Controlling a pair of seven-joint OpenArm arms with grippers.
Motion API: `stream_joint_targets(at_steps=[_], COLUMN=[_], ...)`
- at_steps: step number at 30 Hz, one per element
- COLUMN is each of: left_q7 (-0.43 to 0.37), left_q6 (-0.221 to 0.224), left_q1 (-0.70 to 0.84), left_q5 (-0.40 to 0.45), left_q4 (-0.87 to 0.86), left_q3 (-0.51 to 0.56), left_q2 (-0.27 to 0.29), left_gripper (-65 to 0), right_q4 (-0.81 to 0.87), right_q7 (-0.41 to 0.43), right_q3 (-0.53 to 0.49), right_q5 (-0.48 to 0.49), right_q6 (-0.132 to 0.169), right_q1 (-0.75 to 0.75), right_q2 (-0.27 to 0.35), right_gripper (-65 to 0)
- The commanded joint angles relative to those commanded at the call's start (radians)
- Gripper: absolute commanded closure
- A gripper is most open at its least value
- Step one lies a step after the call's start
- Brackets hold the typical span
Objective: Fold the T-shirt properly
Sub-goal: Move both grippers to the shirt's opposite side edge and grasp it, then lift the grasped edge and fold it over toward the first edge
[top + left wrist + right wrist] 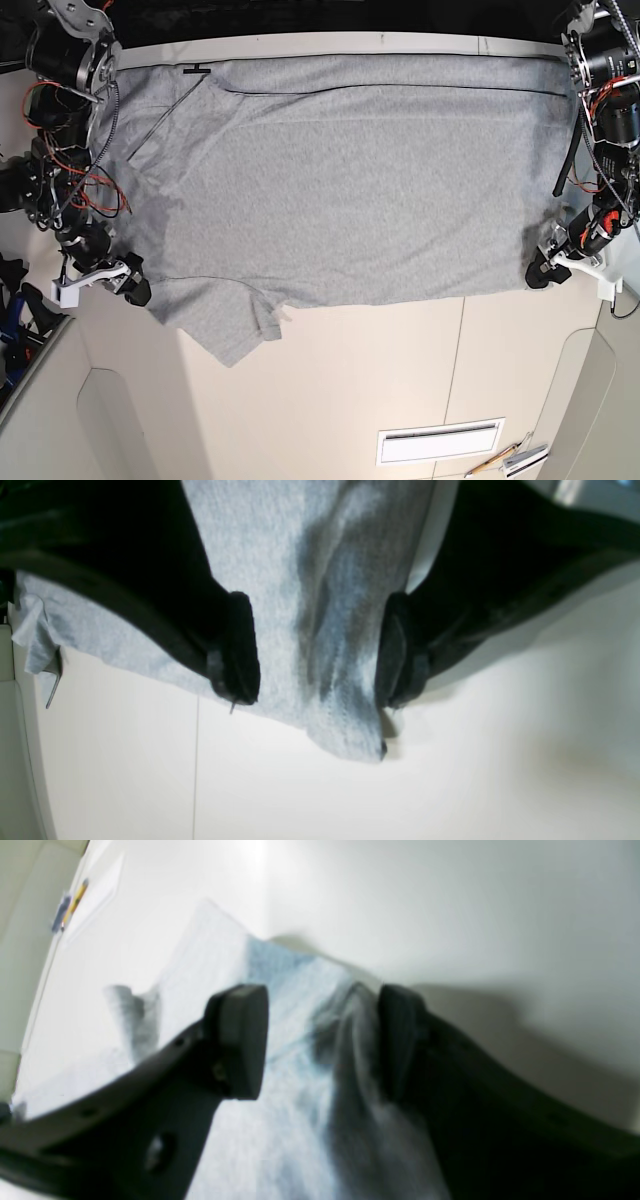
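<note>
Left wrist view: the left gripper (320, 650) fills the upper half of the frame, its jaws apart with a bunched ridge of the T-shirt (280, 545) between them, hanging down over the pale table (350, 800). The pads do not appear pressed on the cloth, so it looks released or only loosely pinching.

Right wrist view: the right gripper (320, 1040) sits at centre, jaws spread, a raised fold of shirt lying between them and against the right-hand jaw; not clenched.

Base view: the shirt lies spread across the upper middle of the frame, a sleeve drooping at lower left. Both grippers sit at its side edges. To fold well, each should close firmly on all layers of the shirt's near long side, then lift evenly together.
</note>
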Motion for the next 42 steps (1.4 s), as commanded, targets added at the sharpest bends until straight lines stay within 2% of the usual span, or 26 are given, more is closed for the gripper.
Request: stream_joint_targets(at_steps=[2,3,5,8,9,12,16,18,21,24,26,28,32,37,39,42], left_q7=[0.002,0.003,0.005,0.005,0.005,0.01,0.031,0.035,0.06,0.144,0.229,0.272,0.389,0.569,0.585,0.585], left_q6=[0.0,0.0,0.0,0.0,0.0,0.0,0.0,0.0,0.0,0.0,0.0,0.0,0.0,0.0,0.0,0.0], left_q1=[0.0,0.0,0.0,0.0,0.0,-0.004,-0.015,-0.014,-0.014,-0.014,-0.013,-0.005,-0.002,0.06,0.131,0.23], left_q5=[0.0,0.0,0.0,0.0,0.0,0.0,-0.027,-0.043,-0.121,-0.171,-0.179,-0.206,-0.294,-0.477,-0.499,-0.497], left_q4=[0.0,0.0,0.0,0.0,0.0,0.002,0.012,0.029,0.063,0.127,0.172,0.203,0.23,0.306,0.377,0.484], left_q3=[0.0,0.0,0.0,0.0,0.0,0.0,0.0,0.0,0.0,0.0,0.0,0.0,0.0,0.0,0.0,-0.001], left_q2=[0.0,0.0,0.0,-0.001,-0.003,-0.009,-0.018,-0.028,-0.051,-0.087,-0.097,-0.109,-0.134,-0.172,-0.193,-0.216], left_gripper=[-41.2,-38.0,-25.6,-3.2,0.0,0.0,0.0,0.0,0.0,0.0,0.0,0.0,0.0,0.0,0.0,0.0], right_q4=[0.0,0.0,0.0,0.0,0.0,0.004,0.01,0.035,0.083,0.142,0.187,0.222,0.291,0.419,0.475,0.551], right_q7=[0.0,0.0,0.0,0.003,0.013,0.015,0.01,-0.012,-0.079,-0.17,-0.229,-0.267,-0.282,-0.3,-0.332,-0.35], right_q3=[-0.047,-0.064,-0.076,-0.076,-0.076,-0.076,-0.076,-0.076,-0.076,-0.076,-0.076,-0.076,-0.076,-0.076,-0.074,-0.074], right_q5=[0.0,0.0,0.0,0.0,0.0,-0.014,-0.051,-0.048,-0.026,0.058,0.076,0.081,0.156,0.183,0.226,0.232], right_q6=[-0.001,-0.001,-0.001,-0.001,-0.001,0.0,0.019,0.019,0.019,0.019,0.023,0.023,0.023,0.022,0.022,0.021], right_q1=[0.0,0.0,0.0,0.001,0.001,0.006,0.025,0.024,0.024,0.019,0.013,0.003,-0.056,-0.155,-0.202,-0.269], right_q2=[0.0,0.0,0.0,0.001,0.002,0.008,0.009,0.008,0.013,0.04,0.054,0.066,0.11,0.153,0.168,0.175], right_gripper=[-33.7,-30.3,-21.1,-5.6,0.0,0.0,0.0,0.0,0.0,0.0,0.0,0.0,0.0,0.0,0.0,0.0])
